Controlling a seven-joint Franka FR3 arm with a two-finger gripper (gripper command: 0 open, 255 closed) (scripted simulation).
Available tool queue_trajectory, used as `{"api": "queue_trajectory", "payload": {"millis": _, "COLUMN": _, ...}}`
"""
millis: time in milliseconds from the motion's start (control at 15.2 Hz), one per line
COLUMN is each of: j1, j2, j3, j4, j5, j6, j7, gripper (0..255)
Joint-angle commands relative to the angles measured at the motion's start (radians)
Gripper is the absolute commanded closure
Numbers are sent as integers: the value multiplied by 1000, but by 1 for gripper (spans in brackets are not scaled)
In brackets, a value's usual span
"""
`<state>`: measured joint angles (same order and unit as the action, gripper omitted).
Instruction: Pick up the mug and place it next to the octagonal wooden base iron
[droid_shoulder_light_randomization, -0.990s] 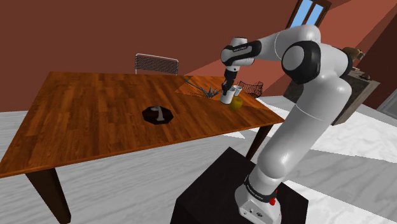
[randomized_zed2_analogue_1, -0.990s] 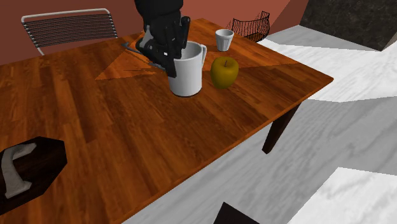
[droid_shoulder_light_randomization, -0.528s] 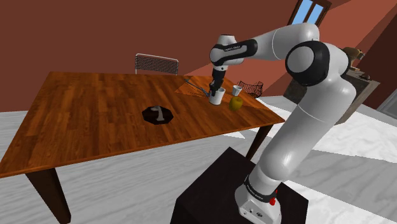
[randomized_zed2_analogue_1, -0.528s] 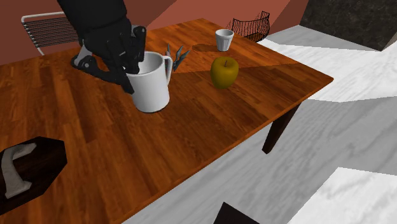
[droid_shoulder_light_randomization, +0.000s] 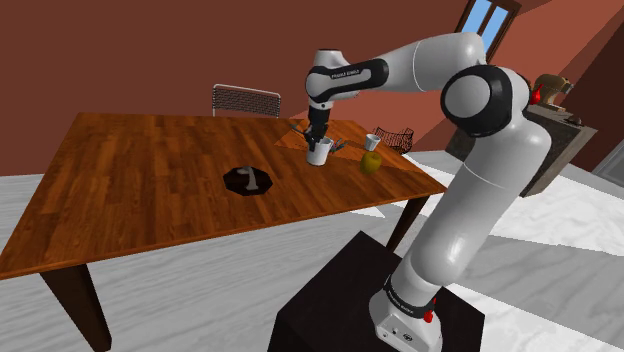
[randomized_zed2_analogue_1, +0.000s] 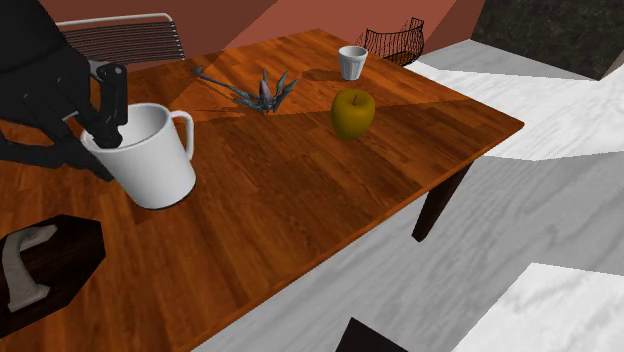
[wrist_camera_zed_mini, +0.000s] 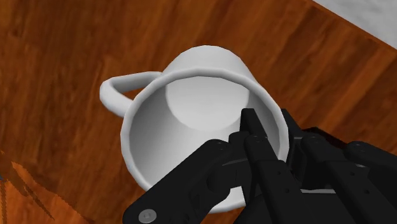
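The white mug (randomized_zed2_analogue_1: 150, 160) had been carried away from the yellow apple (randomized_zed2_analogue_1: 353, 113), past the grey spiked object (randomized_zed2_analogue_1: 262, 92), toward the iron (randomized_zed2_analogue_1: 30, 270) on its dark octagonal base. In the wrist view its rim was seen clamped by the gripper (wrist_camera_zed_mini: 267, 124), one finger inside the wall and one outside, opposite the handle. In the shoulder view the mug was placed over the wooden table (droid_shoulder_light_randomization: 140, 170), between apple and iron, apart from both.
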<state>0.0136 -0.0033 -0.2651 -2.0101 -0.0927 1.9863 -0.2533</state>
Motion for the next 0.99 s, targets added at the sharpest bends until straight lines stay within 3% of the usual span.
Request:
{"api": "queue_trajectory", "payload": {"millis": 0, "j1": 25, "j2": 11, "j3": 25, "j4": 16, "j5": 4, "j6": -9, "j7": 48, "gripper": 255}}
{"api": "queue_trajectory", "payload": {"millis": 924, "j1": 175, "j2": 226, "j3": 157, "j4": 303, "j5": 41, "j6": -103, "j7": 315, "gripper": 255}}
